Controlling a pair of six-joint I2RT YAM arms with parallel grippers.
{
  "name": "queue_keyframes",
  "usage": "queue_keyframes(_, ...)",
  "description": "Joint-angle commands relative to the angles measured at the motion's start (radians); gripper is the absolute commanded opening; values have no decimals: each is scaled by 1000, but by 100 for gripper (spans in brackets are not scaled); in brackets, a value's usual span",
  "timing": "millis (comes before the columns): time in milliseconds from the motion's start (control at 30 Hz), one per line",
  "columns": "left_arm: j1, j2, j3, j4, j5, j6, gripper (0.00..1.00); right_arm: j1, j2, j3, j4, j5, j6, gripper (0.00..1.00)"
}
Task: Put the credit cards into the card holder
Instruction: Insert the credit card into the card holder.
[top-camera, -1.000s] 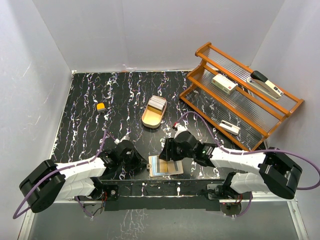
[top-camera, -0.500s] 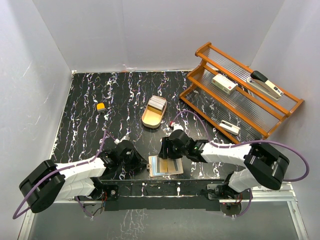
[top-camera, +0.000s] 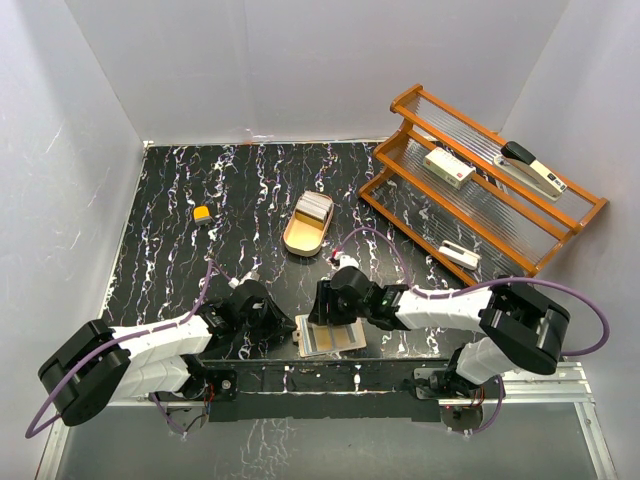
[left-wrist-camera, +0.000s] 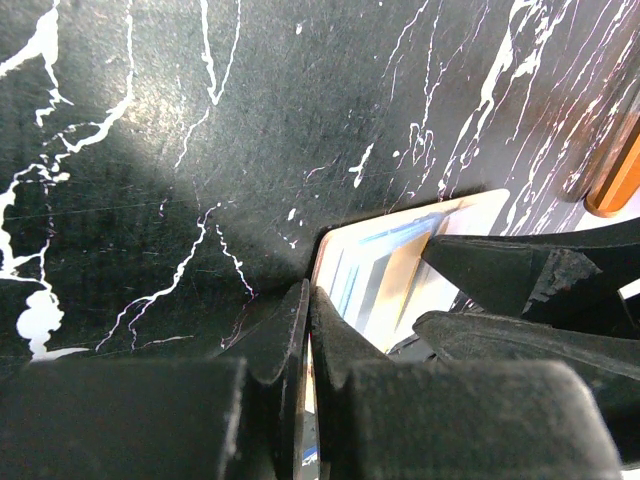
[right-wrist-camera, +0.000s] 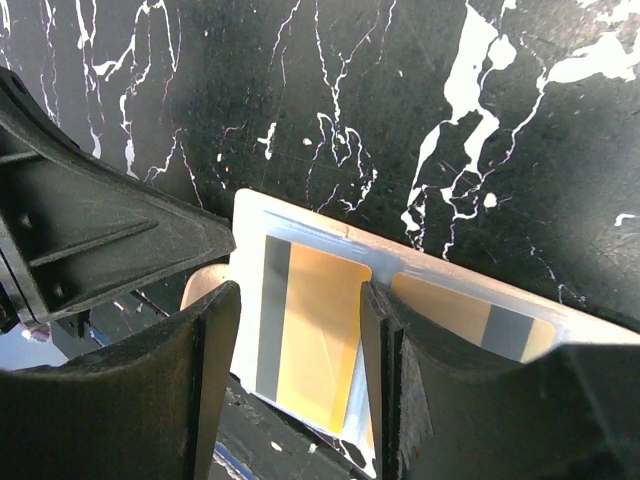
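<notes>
Since the right gripper (right-wrist-camera: 298, 335) swung left, its half-apart jaws straddle a pocket of the card holder (top-camera: 335, 338) at the near edge; grip unclear. Left gripper (left-wrist-camera: 305, 310) closed beside it. Credit cards (top-camera: 314, 205) remain in the tray (top-camera: 296, 238).

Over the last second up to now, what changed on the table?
The right gripper moved left along the card holder, its elbow swinging in; its jaws stand apart astride a card. No grasp or release shows. The left gripper, shut at the holder's left edge, the gold tray and the wooden rack stayed put.
</notes>
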Motion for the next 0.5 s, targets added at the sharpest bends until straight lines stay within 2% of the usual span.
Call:
queue_keyframes(0,-5,5,-18,-40,-13,11,0,19,-8,24,39,-2,28,49)
queue_keyframes(233,-5,7,-21,-39,-15,9,0,19,-79,36,-58,50,50,52)
queue_keyframes(467,-5,2,-19,-43,-17,9,0,49,-88,-3,-46,45,106,51)
